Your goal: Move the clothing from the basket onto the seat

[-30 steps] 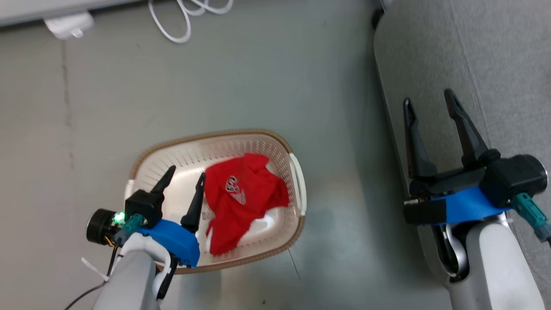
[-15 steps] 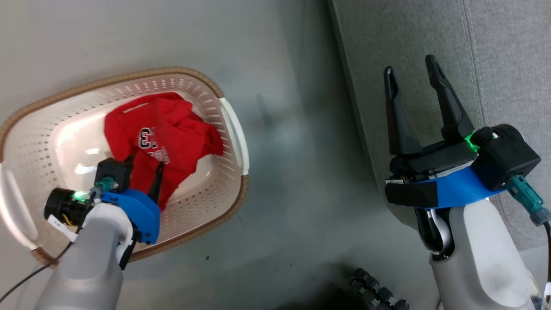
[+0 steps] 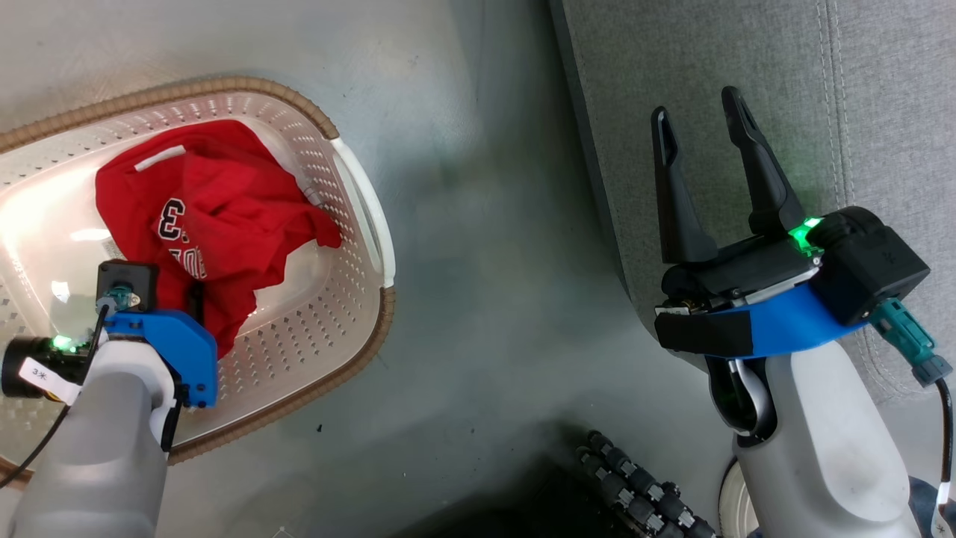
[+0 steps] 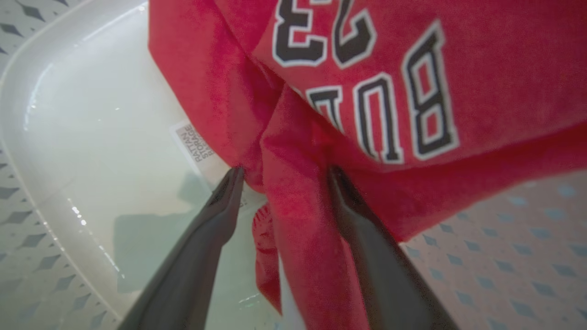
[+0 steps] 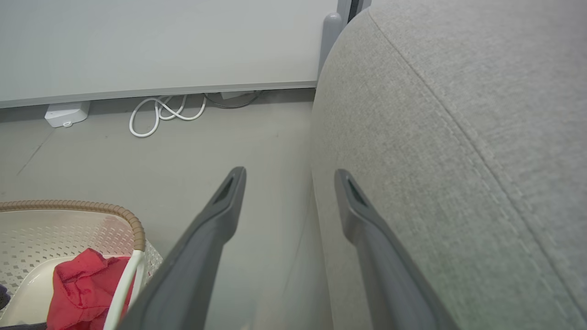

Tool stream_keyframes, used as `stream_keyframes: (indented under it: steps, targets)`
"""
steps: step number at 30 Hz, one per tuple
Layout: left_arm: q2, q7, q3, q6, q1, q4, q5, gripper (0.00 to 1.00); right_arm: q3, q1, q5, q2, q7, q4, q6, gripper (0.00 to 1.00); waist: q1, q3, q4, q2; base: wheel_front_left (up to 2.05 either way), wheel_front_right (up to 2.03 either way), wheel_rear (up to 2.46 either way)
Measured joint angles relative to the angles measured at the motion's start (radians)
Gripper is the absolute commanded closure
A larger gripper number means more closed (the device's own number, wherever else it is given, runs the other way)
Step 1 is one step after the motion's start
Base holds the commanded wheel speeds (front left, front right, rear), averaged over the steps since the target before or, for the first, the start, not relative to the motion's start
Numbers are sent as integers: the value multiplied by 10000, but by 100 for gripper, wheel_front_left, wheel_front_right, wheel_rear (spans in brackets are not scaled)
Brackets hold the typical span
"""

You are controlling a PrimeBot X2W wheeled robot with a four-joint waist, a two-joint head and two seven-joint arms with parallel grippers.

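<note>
The basket (image 3: 357, 338), cream with a brown rim, stands on the floor at the left. Red clothing (image 3: 216, 217) with dark-and-white print lies crumpled inside it. My left arm reaches down into the basket. In the left wrist view my left gripper (image 4: 285, 172) is open, its fingers straddling a fold of the clothing (image 4: 458, 68) just above the basket's floor (image 4: 91, 137). My right gripper (image 3: 696, 106) is open and holds nothing, over the front edge of the grey seat (image 3: 747, 60). The right wrist view has this gripper (image 5: 289, 175) beside the seat (image 5: 458, 137), with basket (image 5: 133, 220) and clothing (image 5: 82, 288) at lower left.
Grey floor (image 3: 485, 224) separates basket and seat. A coiled white cable (image 5: 156, 114) and a white adapter (image 5: 66, 114) lie by the far wall. A black ribbed part of my base (image 3: 635, 486) shows at the bottom.
The head camera has swung, shifting the whole picture. My left gripper has gone down into the basket, and its fingers now sit around a fold of the red clothing. Both grippers stay open.
</note>
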Motion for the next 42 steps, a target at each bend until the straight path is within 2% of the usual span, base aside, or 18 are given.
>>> stream_keyframes:
  steps: [7, 8, 9, 10, 21, 27, 34, 42]
  targets:
    - [-96, 339, 73, -353, -204, 355, -368, 0, 13, 1, 48, 0, -67, 54, 0, 0, -1, 124, 7, 0, 0, 0, 0]
    - [-119, 351, 73, -384, -219, 374, -393, 33, 19, 1, 65, 0, -73, 58, 0, 0, -1, 128, 2, 0, 0, 0, 0]
    - [-146, 351, 71, -443, -241, 395, -430, 60, 19, 1, 86, 0, -73, 61, 0, 0, -1, 129, -1, 0, 0, 0, 0]
    - [-161, 351, 67, -458, -272, 414, -447, 100, 21, 1, 92, 0, -79, 73, 0, 0, -1, 130, -5, 0, 0, 0, 0]
    - [-188, 593, -92, -629, -419, 642, -589, 100, 113, -68, 247, 0, -98, 199, 0, 0, -1, 51, -82, 0, 0, 0, 0]
    - [-290, 305, -178, -637, -374, 694, -648, 100, 201, -162, 303, 2, -98, 330, 0, 0, -1, -257, -107, 0, 0, 0, 0]
    - [-1026, -184, -374, -809, 87, 759, -788, 100, -150, 14, -215, 8, -102, 704, 0, 0, -2, -1506, 191, 0, 0, 0, 0]
    - [-1724, -796, -991, -1072, 840, 688, -794, 100, -393, 877, -802, 17, 332, 941, 0, 0, -3, -3654, 813, 0, 0, 0, 0]
